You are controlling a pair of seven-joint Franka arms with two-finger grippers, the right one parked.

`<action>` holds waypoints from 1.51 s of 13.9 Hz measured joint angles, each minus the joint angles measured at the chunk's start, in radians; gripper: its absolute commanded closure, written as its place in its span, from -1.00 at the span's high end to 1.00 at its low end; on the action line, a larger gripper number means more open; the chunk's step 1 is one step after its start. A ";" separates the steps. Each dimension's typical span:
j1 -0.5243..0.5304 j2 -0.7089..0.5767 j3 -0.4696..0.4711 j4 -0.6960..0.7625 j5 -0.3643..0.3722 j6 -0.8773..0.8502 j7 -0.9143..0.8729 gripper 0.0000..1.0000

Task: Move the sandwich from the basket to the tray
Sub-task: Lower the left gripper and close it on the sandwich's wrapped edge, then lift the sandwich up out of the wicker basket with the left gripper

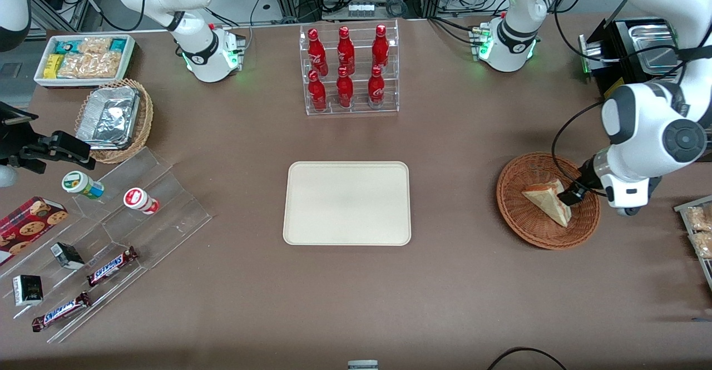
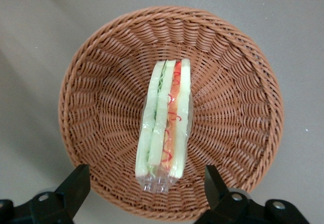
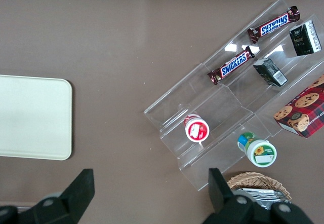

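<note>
The sandwich (image 1: 548,201) (image 2: 165,117), a wrapped white-bread wedge with red and pale green filling, lies in the reddish-brown wicker basket (image 1: 528,225) (image 2: 101,92) toward the working arm's end of the table. My left gripper (image 1: 573,195) (image 2: 147,188) hangs open well above the basket, over the sandwich's end, its black fingers (image 2: 76,183) spread wide on either side without touching it. The cream tray (image 1: 347,203) (image 3: 33,116) lies bare at the middle of the table.
A clear rack of red bottles (image 1: 349,69) stands farther from the front camera than the tray. Toward the parked arm's end are a clear stepped stand (image 1: 111,236) with snack bars and cups, a tan basket with a foil container (image 1: 114,117) and a white bin of snacks (image 1: 83,58).
</note>
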 measured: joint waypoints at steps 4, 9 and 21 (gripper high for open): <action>0.000 0.007 0.000 -0.071 -0.003 0.115 -0.001 1.00; -0.001 0.048 -0.002 -0.091 -0.004 0.186 -0.001 1.00; -0.002 0.080 -0.004 -0.089 -0.009 0.216 -0.009 -0.76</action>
